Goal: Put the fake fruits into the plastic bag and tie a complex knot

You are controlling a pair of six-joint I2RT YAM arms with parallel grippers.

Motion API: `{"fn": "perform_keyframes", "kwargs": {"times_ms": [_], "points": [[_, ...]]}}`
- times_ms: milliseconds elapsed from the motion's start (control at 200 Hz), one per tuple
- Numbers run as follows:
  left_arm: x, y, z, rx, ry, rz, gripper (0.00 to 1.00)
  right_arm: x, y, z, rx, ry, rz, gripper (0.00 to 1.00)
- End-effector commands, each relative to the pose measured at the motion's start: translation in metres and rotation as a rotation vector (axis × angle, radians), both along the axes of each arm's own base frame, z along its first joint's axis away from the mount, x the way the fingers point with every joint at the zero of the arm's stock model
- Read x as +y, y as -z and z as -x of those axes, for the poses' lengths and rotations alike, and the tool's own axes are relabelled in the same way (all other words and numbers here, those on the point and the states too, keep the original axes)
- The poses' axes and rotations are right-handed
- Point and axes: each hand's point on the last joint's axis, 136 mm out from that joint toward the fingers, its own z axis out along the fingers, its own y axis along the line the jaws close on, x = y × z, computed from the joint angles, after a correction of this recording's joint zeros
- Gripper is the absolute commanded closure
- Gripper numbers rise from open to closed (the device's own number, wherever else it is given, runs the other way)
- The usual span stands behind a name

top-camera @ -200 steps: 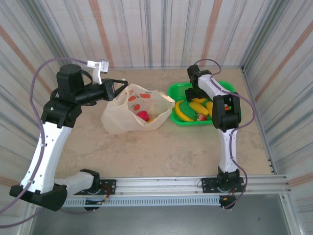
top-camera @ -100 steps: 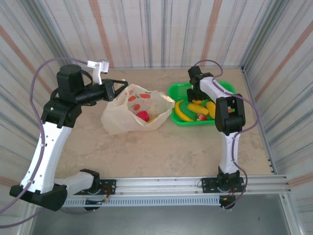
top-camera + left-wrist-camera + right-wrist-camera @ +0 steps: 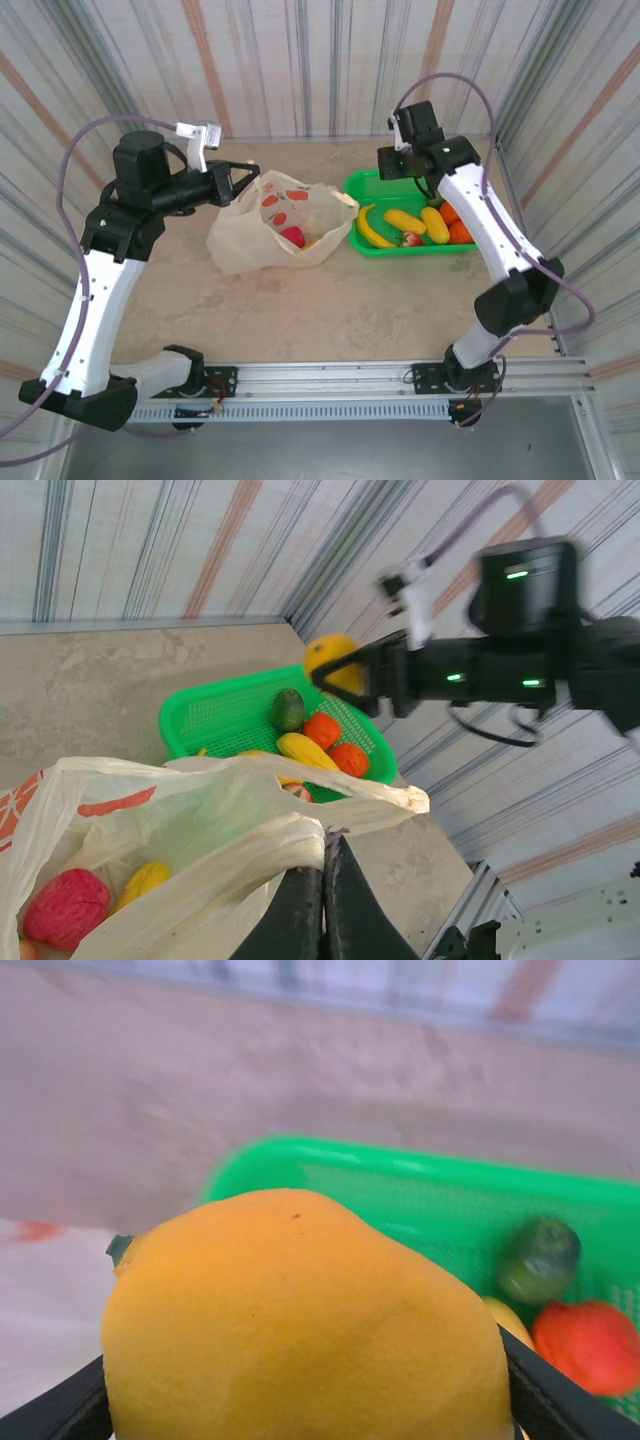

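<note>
Beige tabletop, striped walls all round. Change over the last second: right gripper has narrowed its jaws and come up out of the green basket. It now hangs above the basket's far corner with a yellow-orange mango clamped between the jaws. We read that as pick done, carry to the bag next.

Left gripper hasn't moved: jaws fully closed, pinching the bag's rim and holding the mouth up, open toward the right jaws.

Bag lies on the table just under and beyond the left jaws, lower than the right jaws and well off to their side. It looks thin, pale yellow and crinkled, with red print on the side. We judge the mouth gapes wide enough for the mango. Inside it: a red fruit and a small yellow one.

Below the right jaws the basket holds a banana, oranges, an avocado and more. No knot yet; we're partway through loading.
</note>
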Motion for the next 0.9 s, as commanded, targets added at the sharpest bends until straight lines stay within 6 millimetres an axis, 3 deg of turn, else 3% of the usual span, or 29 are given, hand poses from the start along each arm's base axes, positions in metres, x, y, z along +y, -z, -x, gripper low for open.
{"fn": "perform_keyframes", "kwargs": {"times_ms": [0, 150, 250, 366, 496, 581, 731, 892], "points": [[0.001, -0.008, 0.004, -0.034, 0.000, -0.013, 1.00, 0.031, -0.076, 0.048, -0.091, -0.111, -0.185, 0.51], [0.003, -0.007, 0.005, -0.034, -0.011, -0.021, 1.00, 0.085, -0.140, 0.101, -0.204, -0.333, -0.326, 0.51], [0.005, -0.007, 0.004, -0.034, -0.022, -0.028, 1.00, 0.120, -0.145, 0.126, -0.173, -0.435, -0.391, 0.51], [0.006, -0.007, 0.004, -0.037, -0.030, -0.035, 1.00, 0.159, -0.114, 0.143, -0.108, -0.496, -0.363, 0.51], [0.010, -0.009, 0.005, -0.049, -0.047, -0.045, 1.00, 0.186, -0.075, 0.144, -0.072, -0.471, -0.304, 0.54], [0.012, -0.009, 0.005, -0.053, -0.057, -0.052, 1.00, 0.189, -0.039, 0.132, -0.044, -0.384, -0.261, 0.55], [0.012, -0.010, 0.007, -0.065, -0.060, -0.062, 1.00, 0.191, 0.004, 0.107, -0.005, -0.276, -0.228, 0.55], [0.011, -0.011, 0.007, -0.068, -0.054, -0.061, 1.00, 0.210, 0.045, 0.085, 0.081, -0.244, -0.183, 0.54]]}}
